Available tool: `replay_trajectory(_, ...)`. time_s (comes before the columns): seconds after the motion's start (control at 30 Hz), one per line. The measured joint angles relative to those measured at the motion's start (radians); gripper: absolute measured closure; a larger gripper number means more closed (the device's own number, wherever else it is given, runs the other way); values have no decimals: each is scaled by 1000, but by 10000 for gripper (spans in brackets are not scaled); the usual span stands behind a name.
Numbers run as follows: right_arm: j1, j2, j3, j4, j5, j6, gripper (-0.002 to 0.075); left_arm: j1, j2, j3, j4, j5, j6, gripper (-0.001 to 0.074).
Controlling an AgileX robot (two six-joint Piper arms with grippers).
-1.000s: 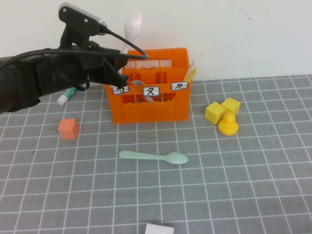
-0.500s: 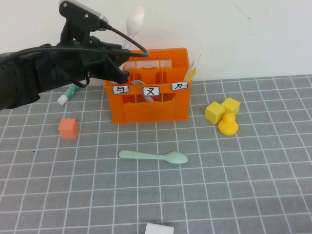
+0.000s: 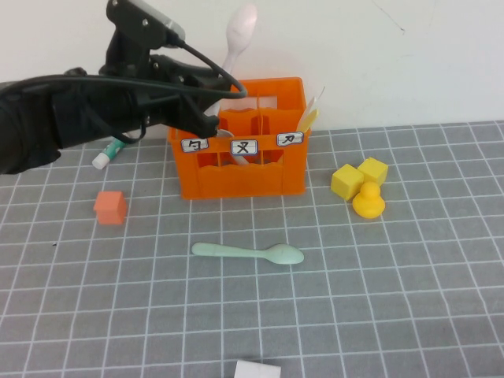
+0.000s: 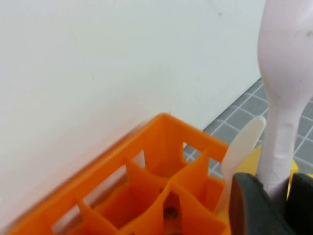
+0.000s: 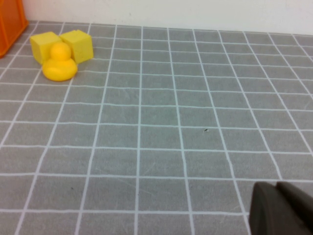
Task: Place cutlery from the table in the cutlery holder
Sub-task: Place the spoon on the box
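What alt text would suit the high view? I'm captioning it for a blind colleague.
The left gripper holds a pale pink spoon above the orange cutlery holder; a mint-green spoon lies on the grey table.

Light: bright, even and diffuse, falling from overhead.
Shadows: lying soft and short under the mint-green spoon [image 3: 248,253] on the table [image 3: 409,299].
Blur: pale pink spoon [image 4: 283,93] showing soft in the left wrist view.
Glare: none showing.
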Motion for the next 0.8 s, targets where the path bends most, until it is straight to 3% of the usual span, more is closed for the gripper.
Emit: replay_trajectory(0.8,0,0,0,0,0,11,729,2,-63,8,46,-5,-2,614)
